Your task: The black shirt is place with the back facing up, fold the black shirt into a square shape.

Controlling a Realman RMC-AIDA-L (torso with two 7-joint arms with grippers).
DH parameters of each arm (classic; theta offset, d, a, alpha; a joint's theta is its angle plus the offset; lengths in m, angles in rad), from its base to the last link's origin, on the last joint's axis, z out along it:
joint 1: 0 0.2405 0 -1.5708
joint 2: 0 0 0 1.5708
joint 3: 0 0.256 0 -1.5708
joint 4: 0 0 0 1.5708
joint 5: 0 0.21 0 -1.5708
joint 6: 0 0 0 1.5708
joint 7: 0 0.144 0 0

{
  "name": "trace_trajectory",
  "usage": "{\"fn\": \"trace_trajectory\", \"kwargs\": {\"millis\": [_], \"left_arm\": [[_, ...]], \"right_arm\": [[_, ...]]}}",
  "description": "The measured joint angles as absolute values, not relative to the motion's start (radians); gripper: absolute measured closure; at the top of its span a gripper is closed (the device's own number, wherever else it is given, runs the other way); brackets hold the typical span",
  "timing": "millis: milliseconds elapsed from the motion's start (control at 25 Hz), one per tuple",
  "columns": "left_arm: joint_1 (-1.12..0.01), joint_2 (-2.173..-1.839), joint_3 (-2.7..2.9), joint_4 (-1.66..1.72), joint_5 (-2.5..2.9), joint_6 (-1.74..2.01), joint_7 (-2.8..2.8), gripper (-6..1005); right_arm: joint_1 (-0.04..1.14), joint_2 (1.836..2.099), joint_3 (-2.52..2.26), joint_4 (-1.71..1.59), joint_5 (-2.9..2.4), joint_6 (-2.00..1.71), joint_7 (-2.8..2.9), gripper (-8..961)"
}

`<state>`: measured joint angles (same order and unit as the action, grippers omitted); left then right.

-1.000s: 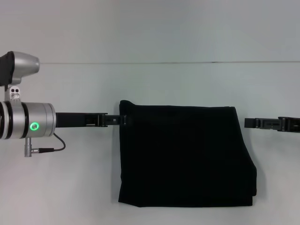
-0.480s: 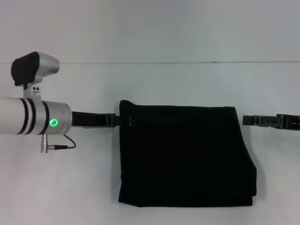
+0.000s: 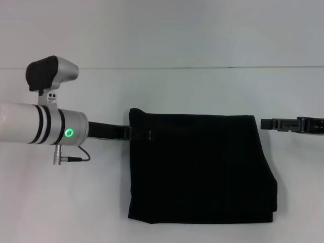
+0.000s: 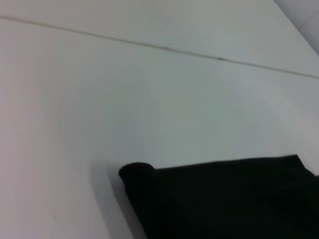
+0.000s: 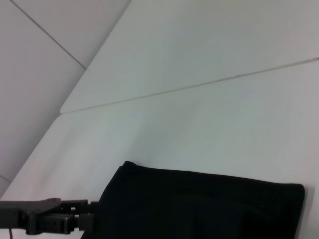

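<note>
The left gripper [image 3: 142, 133] has slid further over the left edge of the black shirt [image 3: 200, 167] – folded, centre frame – while the right gripper [image 3: 268, 123] edges closer; whether either is clenched, I cannot tell.

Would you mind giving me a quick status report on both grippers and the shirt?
Left gripper at the black shirt far-left edge, over the fabric. Right gripper just off its far-right corner, not touching. Shirt lies folded, roughly rectangular, on the table. Nothing in the way.

Black shirt [image 3: 200, 167], folded into a near-square rectangle, lying flat on the white table
</note>
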<state>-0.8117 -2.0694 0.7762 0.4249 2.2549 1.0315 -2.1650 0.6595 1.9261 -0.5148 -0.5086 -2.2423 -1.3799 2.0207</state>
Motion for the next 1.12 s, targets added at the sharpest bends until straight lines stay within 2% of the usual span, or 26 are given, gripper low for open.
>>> {"fn": "trace_trajectory", "kwargs": {"millis": [400,520,960,1120], "left_arm": [[-0.824,-2.071,0.788,0.43,2.254,1.03,-2.165,112],[-0.824,-2.07,0.787,0.43,2.25,1.029,-2.168,274],[-0.835,-2.069,0.788,0.428,2.252,1.02,-2.171,513],[-0.837,-2.069,0.788,0.428,2.25,1.015,-2.171,679]], "right_arm": [[0.658,1.926,-0.515,-0.509,-2.243,-1.379,2.021,26],[0.655,1.926,-0.515,-0.509,-2.243,-1.379,2.019,26],[0.652,1.928,-0.519,-0.504,-2.243,-1.379,2.013,27],[0.65,1.928,-0.54,-0.501,-2.244,-1.37,2.013,28]]}}
